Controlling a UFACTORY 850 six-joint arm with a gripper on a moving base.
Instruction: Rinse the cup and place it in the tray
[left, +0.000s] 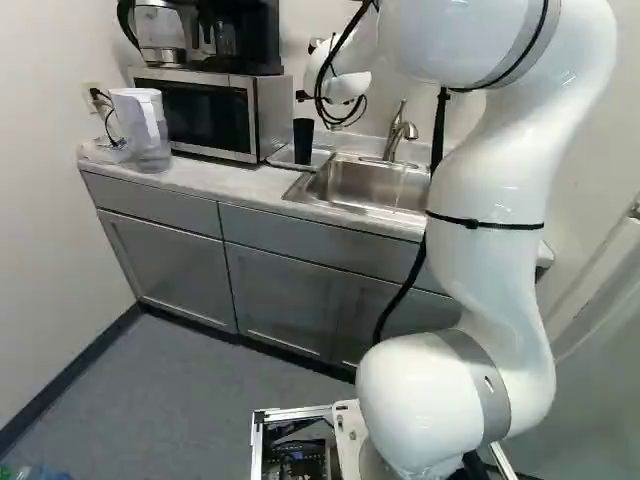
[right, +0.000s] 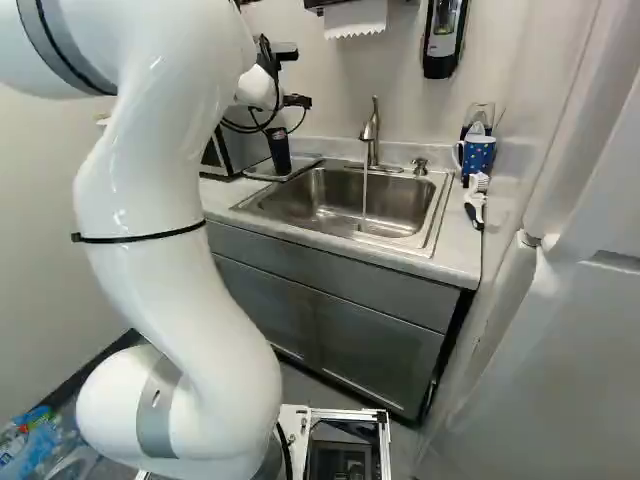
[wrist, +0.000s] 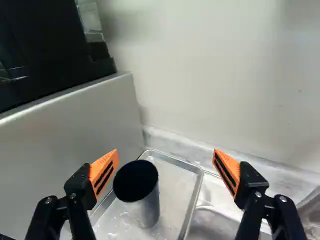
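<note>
Cup upright in the tray, gripper spread above it

We have the black cup (wrist: 145, 207) standing in the metal tray (wrist: 192, 200), on the counter (right: 455, 240) between the microwave (left: 210, 110) and the sink (right: 415, 230). Our gripper (right: 300, 76) is above the cup, its two fingers spread wide and touching nothing. In the wrist view, the cup lies ahead of them, off-centre, nearer the finger on the microwave side.

The tray's raised rim runs around the cup. We see the cup close to the microwave-side rim, with the wider stretch of tray floor toward the sink. Droplets dot that floor. The microwave's side wall rises just beside the tray, and the back wall (wrist: 225, 75) closes off the far end; above the tray, toward the sink, our room is more open. Water (right: 364, 195) runs from the faucet (right: 372, 135) into the basin. Across the sink, the blue mug (right: 478, 155) and the brush (right: 475, 200) sit near the counter's other end.

Any lettering on the microwave or the soap dispenser (right: 442, 35) is too small for us to read.

The cup's mouth faces up, its long axis vertical, square to the tray floor.
</note>
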